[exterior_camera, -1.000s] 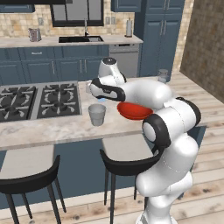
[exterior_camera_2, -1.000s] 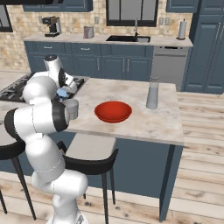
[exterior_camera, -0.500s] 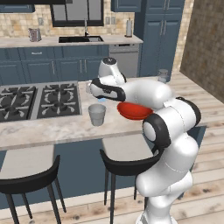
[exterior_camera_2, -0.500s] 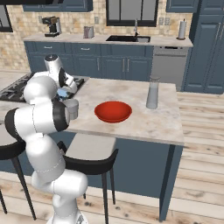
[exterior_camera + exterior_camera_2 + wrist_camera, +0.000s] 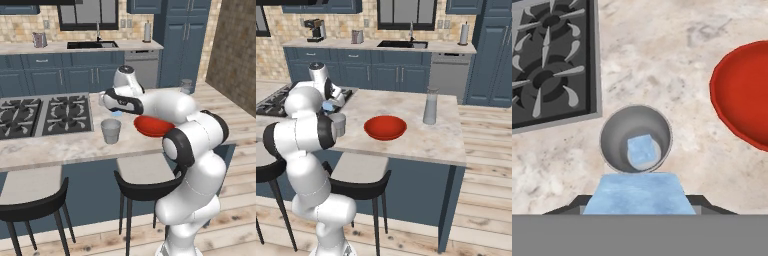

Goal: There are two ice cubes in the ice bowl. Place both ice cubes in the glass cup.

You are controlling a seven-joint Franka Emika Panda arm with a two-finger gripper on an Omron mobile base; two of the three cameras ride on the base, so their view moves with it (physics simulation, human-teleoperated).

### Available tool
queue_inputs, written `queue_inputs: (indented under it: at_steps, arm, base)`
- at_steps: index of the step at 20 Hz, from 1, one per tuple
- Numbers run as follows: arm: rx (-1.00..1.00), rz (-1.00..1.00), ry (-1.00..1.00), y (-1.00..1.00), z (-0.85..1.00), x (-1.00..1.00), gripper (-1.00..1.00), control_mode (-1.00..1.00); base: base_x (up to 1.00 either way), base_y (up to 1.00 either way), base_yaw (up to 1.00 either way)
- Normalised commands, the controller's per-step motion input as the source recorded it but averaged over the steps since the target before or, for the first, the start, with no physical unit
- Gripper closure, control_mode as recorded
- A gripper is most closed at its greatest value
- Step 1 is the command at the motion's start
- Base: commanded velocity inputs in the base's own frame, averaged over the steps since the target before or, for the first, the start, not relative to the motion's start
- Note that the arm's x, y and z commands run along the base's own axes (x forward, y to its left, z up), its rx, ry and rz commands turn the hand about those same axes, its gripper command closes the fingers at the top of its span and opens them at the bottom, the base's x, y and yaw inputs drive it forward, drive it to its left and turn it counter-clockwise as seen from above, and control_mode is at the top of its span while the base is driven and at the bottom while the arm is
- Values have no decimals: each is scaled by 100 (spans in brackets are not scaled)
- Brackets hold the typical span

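Note:
The glass cup (image 5: pixel 614 134) stands on the marble counter, and one pale-blue ice cube (image 5: pixel 643 150) lies at its bottom. My gripper (image 5: pixel 638 202) hangs right above the cup, shut on a second ice cube (image 5: pixel 638 194). From the left base view the gripper (image 5: pixel 116 111) sits just over the cup (image 5: pixel 111 131), with the cube (image 5: pixel 116 114) between its fingers. The red ice bowl (image 5: pixel 744 95) lies to the cup's right, holding nothing; it also shows in the base views as the bowl (image 5: pixel 152 126) and the bowl (image 5: pixel 385 127). In the right base view, the cup (image 5: pixel 338 124) stands partly behind my arm.
A gas stove (image 5: pixel 45 114) borders the cup on the left. A tall grey jar (image 5: pixel 429 106) stands at the far side of the counter beyond the bowl. Two dark stools (image 5: pixel 145 177) sit under the counter's front edge.

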Motion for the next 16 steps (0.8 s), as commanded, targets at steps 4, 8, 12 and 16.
queue_inputs:
  at_steps: [4, 8, 12, 16]
  arm:
    - [-2, 0, 0, 31, -2, 0, 100, -100]
    - [0, 0, 0, 16, 0, 0, 100, -100]
    - [0, 0, 0, 2, 0, 0, 100, -100]
    - [0, 0, 3, 3, 0, 2, 100, -100]
  base:
    - [0, 0, 0]
    - [0, 0, 0]
    - [0, 0, 0]
    - [0, 0, 0]
